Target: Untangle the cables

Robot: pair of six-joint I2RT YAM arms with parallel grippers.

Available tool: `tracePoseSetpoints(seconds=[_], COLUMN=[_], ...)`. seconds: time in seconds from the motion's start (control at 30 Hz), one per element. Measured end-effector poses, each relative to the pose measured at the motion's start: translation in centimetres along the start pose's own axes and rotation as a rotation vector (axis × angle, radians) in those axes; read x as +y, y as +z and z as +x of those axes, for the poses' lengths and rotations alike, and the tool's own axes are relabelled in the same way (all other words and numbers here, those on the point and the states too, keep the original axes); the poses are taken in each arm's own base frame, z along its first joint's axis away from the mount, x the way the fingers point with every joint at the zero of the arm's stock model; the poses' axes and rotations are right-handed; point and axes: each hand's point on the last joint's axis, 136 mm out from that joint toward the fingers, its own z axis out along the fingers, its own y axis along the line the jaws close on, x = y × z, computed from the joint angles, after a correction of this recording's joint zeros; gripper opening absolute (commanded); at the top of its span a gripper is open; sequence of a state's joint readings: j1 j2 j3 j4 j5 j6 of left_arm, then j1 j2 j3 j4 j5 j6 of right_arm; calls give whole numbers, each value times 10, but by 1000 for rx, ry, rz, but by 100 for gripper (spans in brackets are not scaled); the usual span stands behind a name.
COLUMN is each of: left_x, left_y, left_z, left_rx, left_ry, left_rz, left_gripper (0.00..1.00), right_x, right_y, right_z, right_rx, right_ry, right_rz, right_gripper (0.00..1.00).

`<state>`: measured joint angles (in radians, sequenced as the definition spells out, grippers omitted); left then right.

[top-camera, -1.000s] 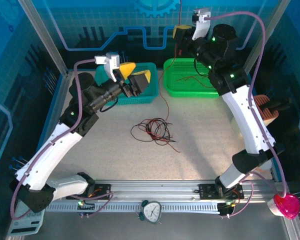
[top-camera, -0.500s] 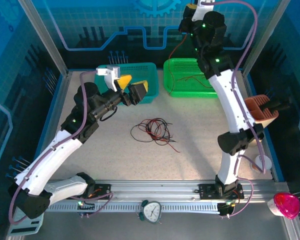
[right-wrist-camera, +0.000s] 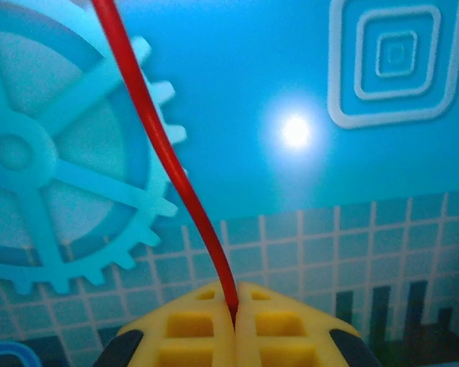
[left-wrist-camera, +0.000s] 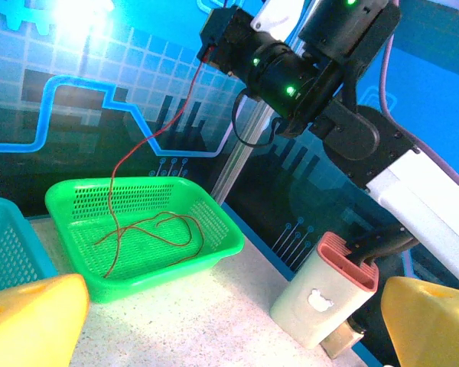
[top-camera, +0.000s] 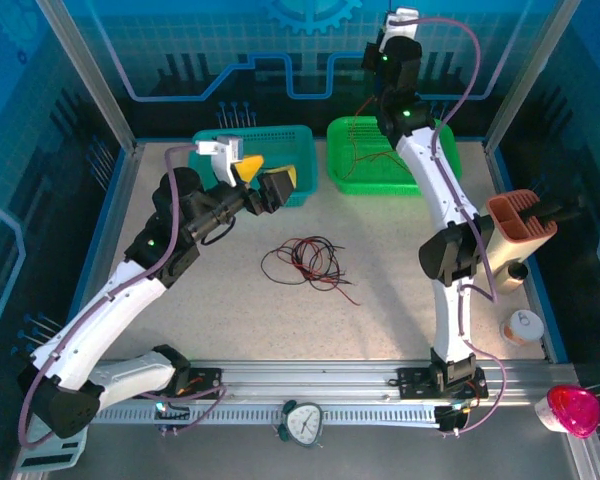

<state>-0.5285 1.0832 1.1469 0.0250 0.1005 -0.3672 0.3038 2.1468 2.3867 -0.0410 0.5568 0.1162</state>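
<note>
Hovering left gripper (top-camera: 268,177): hung in the air by the front of the teal basket (top-camera: 280,132), yellow fingers (left-wrist-camera: 32,317) spread about as wide as they'd go, nothing between them.
Teal basket: sat at the back left of the table (top-camera: 220,295), right beside the green basket (left-wrist-camera: 176,264).
Loose cables (top-camera: 305,262): a messy knot of red and black wire lay mid-table, in front of both baskets and well apart from either gripper. One red end trailed off toward the near right.
Green basket: back of the table, right of centre. A few loops of one red cable (right-wrist-camera: 180,183) lay on its floor.
Red cable: the rest of it climbed out of the basket and went up to the right gripper (right-wrist-camera: 233,317).
Right gripper: was way up above the green basket, close to the back wall, jaws pressed together with the red cable pinched in the seam between them.
Cream box (left-wrist-camera: 325,302): stood near the right edge of the table, pinkish top, upright.
</note>
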Motion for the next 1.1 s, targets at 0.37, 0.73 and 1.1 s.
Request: tracePoseSetpoints(seconds=[0.37,0.73,1.1], left_x=[3,5,4], left_y=[2,10,11], left_z=[5,14,15], left_rx=[10,39,42], left_ry=[-24,-60,-61], left_rz=[-4,2,9], left_gripper=[99,99,99], right_x=[-40,-50,-74], right_y=[0,-4,-47], right_z=[195,272,342], right_rx=[448,799,1101], right_ry=[-6,19,32], right_rz=[-39,-104,-69], right_gripper=[0,0,0])
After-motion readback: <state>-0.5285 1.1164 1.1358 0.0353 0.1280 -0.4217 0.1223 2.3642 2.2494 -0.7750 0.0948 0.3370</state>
